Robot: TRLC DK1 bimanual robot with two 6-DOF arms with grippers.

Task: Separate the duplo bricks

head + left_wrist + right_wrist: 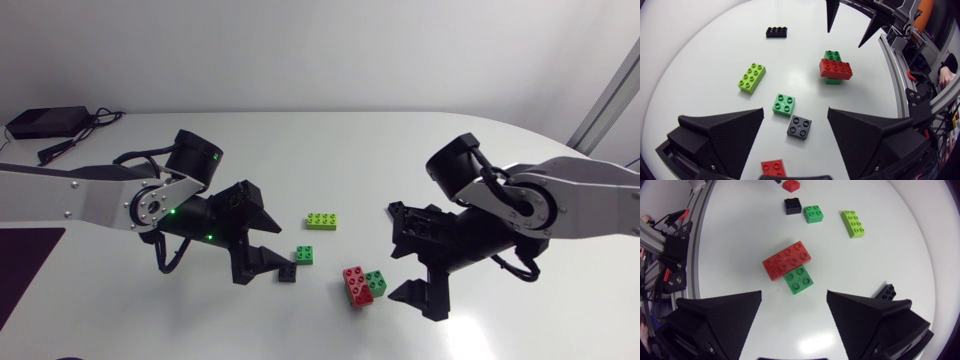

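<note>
Lying on the bench (330, 150): five loose items, each placed by the stacked pair.
Stacked pair (364, 285): a red brick (787, 260) pressed on top of a green brick (800, 280), still joined. The green one sticks out from under one long side of the red.
Small green brick (304, 255): single, near the stacked pair, on the side toward the left arm.
Dark square brick (288, 273): single, just beside the small green brick, on its far side from the stacked pair.
Long lime brick (321, 220): single, apart from the stacked pair and farther off than the small green brick.
Small red brick (773, 167): single, well apart from the stacked pair, under the left pincer.
Long black brick (885, 292): single, apart from the stacked pair, beside one finger of the right pincer.
Left pincer (268, 242): fingers apart, nothing gripped. It points toward the stacked pair, with the dark square brick just ahead of the gap.
Right pincer (405, 255): fingers apart, nothing gripped. It sits close beside the stacked pair, whose green brick lies just ahead of the gap.
</note>
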